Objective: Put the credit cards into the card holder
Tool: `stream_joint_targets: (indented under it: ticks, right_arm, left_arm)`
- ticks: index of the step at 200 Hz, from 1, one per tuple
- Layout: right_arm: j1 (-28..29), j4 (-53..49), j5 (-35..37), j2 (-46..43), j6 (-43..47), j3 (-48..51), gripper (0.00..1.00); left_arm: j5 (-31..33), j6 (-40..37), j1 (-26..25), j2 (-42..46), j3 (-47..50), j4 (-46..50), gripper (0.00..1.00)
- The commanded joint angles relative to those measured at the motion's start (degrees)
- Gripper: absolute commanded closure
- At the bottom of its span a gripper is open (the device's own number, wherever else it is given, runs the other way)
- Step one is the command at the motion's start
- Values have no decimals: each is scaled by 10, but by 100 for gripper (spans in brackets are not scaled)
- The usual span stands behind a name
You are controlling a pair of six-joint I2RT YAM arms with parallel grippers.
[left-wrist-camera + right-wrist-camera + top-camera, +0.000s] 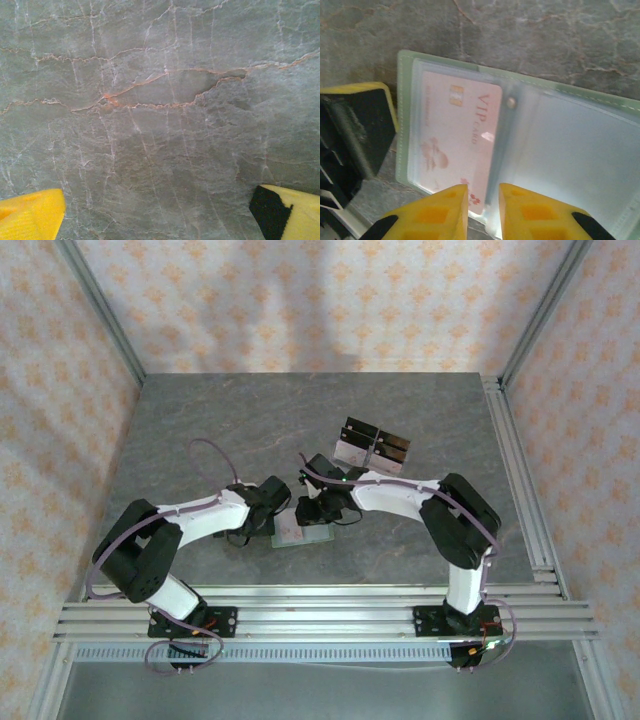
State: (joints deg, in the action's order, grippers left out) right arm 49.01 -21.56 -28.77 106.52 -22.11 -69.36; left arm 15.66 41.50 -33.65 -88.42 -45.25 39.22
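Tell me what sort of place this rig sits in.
Probably a robot test cell, not a home or shop: pale orange-flowered wall panels in aluminium frames close in a grey marble-look tabletop, and two white-and-black arms are bolted to silver aluminium rails at its near edge.

- Counter (160, 75): grey stone, pale veins, some rust-orange streaks.
- Card holder (402, 105): sage-green border, clear glossy pockets.
- Credit card (455, 145): pale pink; red "VIP CARD" lettering, gold chip, reddish motifs.
- Right hand (483, 205): yellow fingers (445, 212) with black patches.
- Left hand (157, 212): yellow fingertips (30, 215), one with a black patch.
- Walls (300, 300): pale pink paper, repeating orange floral motif.
- Arms (205, 518): white and black shells.
- Rack (372, 443): clear, with black pieces.
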Motion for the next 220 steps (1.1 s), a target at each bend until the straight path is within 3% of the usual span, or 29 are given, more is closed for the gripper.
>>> stream_joint_targets:
  ticks: [1,17,45,220]
  right_arm:
    - [5,18,-8,14,-13,-17,75]
    - [5,22,-8,19,-15,-17,73]
    - [5,27,-10,29,-17,-14,61]
    - [8,49,-30,52,-35,-16,64]
  left_arm:
    - [10,-4,-1,-17,-8,-24,0]
    - [9,-4,-1,-17,-8,-26,0]
    - [9,-4,0,-19,-8,-25,0]
    - [5,-1,-1,-19,-2,-30,0]
